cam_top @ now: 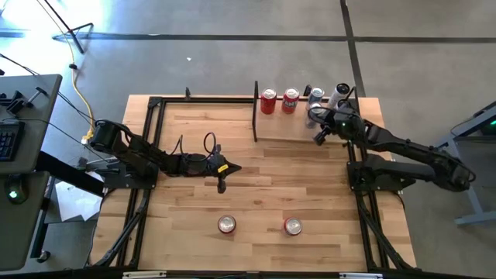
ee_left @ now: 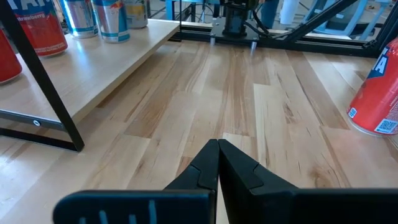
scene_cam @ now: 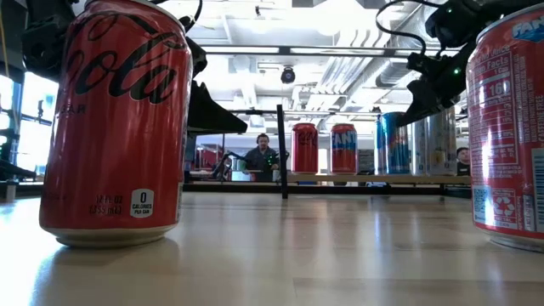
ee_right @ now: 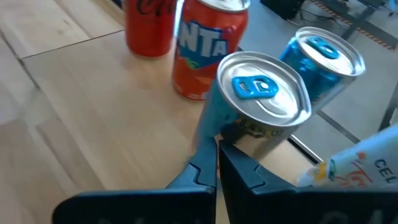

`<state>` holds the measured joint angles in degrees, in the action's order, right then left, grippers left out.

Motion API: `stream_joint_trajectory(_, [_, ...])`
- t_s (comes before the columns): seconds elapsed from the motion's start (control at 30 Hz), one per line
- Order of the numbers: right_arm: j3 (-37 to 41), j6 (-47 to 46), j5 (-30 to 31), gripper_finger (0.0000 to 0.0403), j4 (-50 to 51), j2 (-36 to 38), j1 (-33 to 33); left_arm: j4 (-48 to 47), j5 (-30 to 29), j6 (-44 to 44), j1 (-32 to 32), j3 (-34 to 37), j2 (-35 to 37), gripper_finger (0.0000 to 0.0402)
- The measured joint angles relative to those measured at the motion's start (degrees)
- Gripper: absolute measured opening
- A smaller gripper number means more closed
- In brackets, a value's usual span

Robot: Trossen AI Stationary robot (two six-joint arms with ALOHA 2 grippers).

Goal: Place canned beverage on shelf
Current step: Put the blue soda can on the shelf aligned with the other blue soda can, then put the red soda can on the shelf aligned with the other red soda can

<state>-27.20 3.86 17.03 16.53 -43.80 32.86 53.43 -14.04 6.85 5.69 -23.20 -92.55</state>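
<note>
Along the table's far edge, right of centre, I log the shelf (cam_top: 291, 128): a low light-wood ledge framed in thin black bars, with an upright black divider panel (cam_top: 256, 111) at its left end. Standing on it in a row I count a red cola can (cam_top: 268, 101), an orange-red Fanta can (cam_top: 290, 100), two silver cans with blue tabs (ee_right: 264, 99) (ee_right: 323, 59), and a tall white can. My right gripper (cam_top: 319, 136) sits just beside the nearer silver can, fingers pressed together, holding nothing. My left gripper (cam_top: 222, 184) rests mid-table, likewise closed and empty. Two more red cans (cam_top: 226, 225) (cam_top: 293, 226) stand near the table's front edge.
</note>
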Motion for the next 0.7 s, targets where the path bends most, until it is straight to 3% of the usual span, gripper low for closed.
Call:
stream_joint_trajectory(0.4, [-1.94,0.02,-1.15,0.0000,0.65,0.48,-1.44,0.00,0.00,0.06,0.00,0.00,0.00,0.0001])
stream_joint_trajectory(0.57, [-3.64,-1.56,-1.19,0.0000,2.26,1.93,-7.73,0.04,0.00,0.35,0.00,0.00,0.00,0.0000])
stream_joint_trajectory(0.7, [-3.65,-3.83,-0.54,0.0000,3.27,2.80,-16.91,0.52,0.04,0.98,0.02,0.00,0.00,0.0000])
